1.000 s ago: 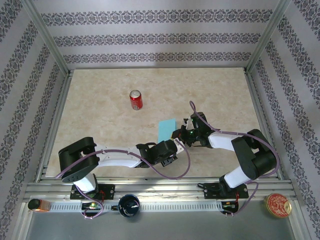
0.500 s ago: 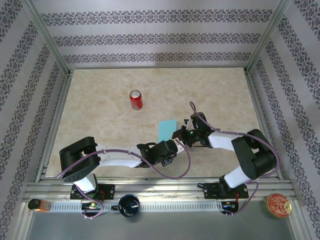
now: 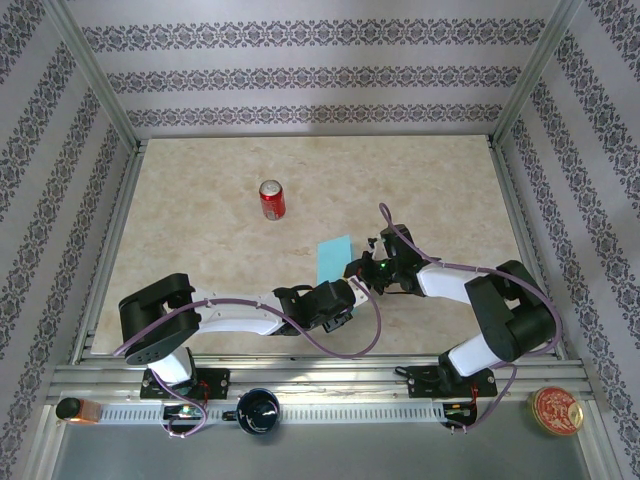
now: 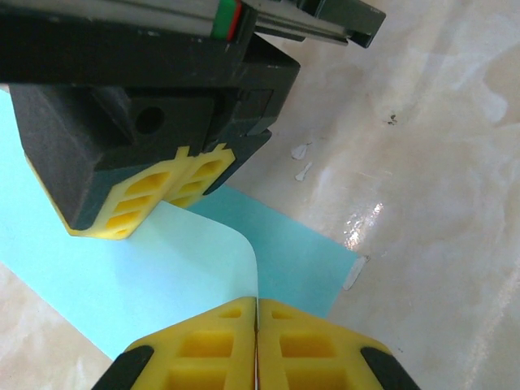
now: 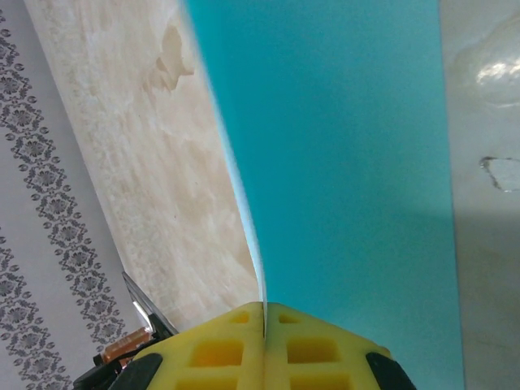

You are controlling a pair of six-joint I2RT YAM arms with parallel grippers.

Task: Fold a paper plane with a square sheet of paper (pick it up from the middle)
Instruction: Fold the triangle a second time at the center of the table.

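The square sheet of paper [image 3: 333, 258] lies as a narrow turquoise strip on the marble table, just behind the left gripper and left of the right one. In the left wrist view a paler upper layer [image 4: 162, 260] curls up off the darker layer beneath. My left gripper [image 4: 257, 321] is shut with that layer's edge pinched between its yellow fingertips; from above it [image 3: 350, 285] sits at the strip's near right corner. My right gripper [image 5: 264, 315] is shut on the paper's raised edge [image 5: 244, 211], and it [image 3: 358, 268] stands right beside the left one. Its yellow pads [image 4: 162, 191] rest on the sheet.
A red soda can [image 3: 271, 200] stands upright at the back left, well apart from the paper. On the front rail sit a dark cup [image 3: 258, 410], a round tin [image 3: 556, 410] and a small orange object [image 3: 75, 409]. Patterned walls and metal posts enclose the table.
My left gripper has closed onto the paper's edge. Both arms and the sheet have hardly moved.
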